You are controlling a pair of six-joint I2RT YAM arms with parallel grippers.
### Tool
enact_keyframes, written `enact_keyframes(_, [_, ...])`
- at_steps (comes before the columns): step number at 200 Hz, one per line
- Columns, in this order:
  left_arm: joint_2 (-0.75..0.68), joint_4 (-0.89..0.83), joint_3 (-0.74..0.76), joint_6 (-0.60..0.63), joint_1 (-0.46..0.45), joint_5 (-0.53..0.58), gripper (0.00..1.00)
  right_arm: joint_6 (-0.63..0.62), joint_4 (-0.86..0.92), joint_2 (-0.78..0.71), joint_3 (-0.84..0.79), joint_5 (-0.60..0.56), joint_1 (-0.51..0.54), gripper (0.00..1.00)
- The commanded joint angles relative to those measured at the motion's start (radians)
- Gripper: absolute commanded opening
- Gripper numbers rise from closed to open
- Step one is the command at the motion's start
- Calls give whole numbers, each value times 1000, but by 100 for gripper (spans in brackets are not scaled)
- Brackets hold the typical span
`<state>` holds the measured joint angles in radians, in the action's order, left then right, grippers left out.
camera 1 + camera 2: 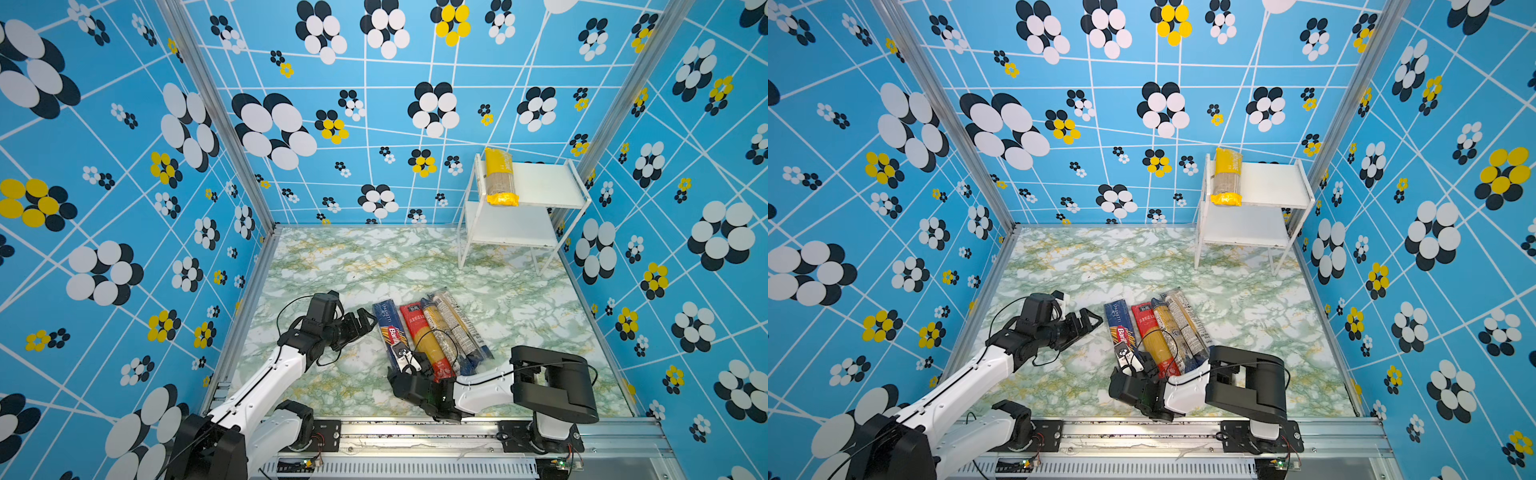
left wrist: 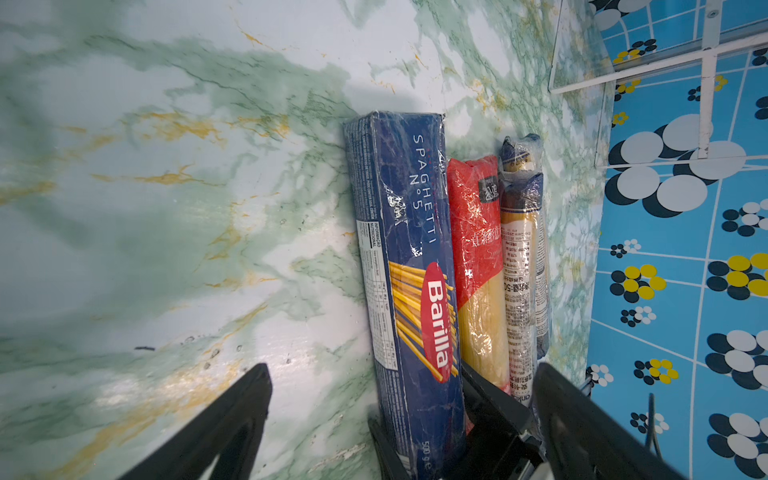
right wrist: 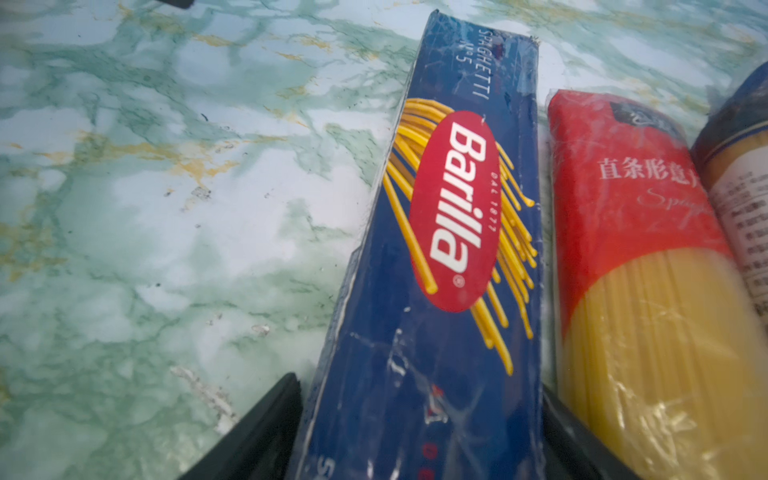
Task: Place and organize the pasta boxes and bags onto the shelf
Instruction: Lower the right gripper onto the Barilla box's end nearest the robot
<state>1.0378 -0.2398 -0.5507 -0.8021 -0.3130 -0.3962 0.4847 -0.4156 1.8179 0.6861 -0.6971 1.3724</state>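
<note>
The right end effector (image 3: 419,388) straddles the Barilla box (image 3: 457,208); whether it is clamped is indeterminate. The left end effector (image 1: 365,323) is fully spread and empty, with the box ahead of it.

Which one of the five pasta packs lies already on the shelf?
The yellow pack, lying on the upper board of the white shelf; the other four lie side by side on the table.

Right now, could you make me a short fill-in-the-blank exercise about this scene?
The yellow spaghetti pack lies on the shelf's ____ board.
The right gripper straddles the dark blue box branded ____.
Next to that box lies a ____ spaghetti bag.
The left gripper has its jaws ____.
Missing words: top; Barilla; red; open.
</note>
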Motion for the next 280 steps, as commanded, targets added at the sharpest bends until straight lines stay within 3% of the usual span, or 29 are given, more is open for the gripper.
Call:
enact_keyframes(1, [5, 8, 9, 10, 10, -9, 99, -1, 24, 46, 4, 38, 3, 71])
enact_keyframes(36, [8, 10, 8, 12, 11, -9, 99, -1, 3, 38, -9, 40, -3, 51])
enact_keyframes(56, [13, 11, 9, 14, 12, -9, 99, -1, -7, 37, -16, 44, -5, 47])
enact_keyframes(71, [13, 11, 10, 13, 11, -9, 99, -4, -6, 38, -14, 48, -6, 52])
enact_keyframes(98, [10, 10, 11, 13, 11, -6, 99, -14, 12, 44, 2, 53, -6, 75])
enact_keyframes(122, [8, 5, 10, 17, 13, -6, 99, -27, 5, 49, 12, 59, -5, 82])
enact_keyframes(197, [2, 3, 10, 14, 22, -6, 99, -52, -53, 47, -2, 88, -14, 86])
enact_keyframes(251, [6, 11, 14, 10, 27, -7, 99, -112, -69, 75, 33, 202, -22, 71])
enact_keyframes(280, [25, 36, 26, 6, 30, -11, 99, -113, -69, 68, 29, 202, -22, 74])
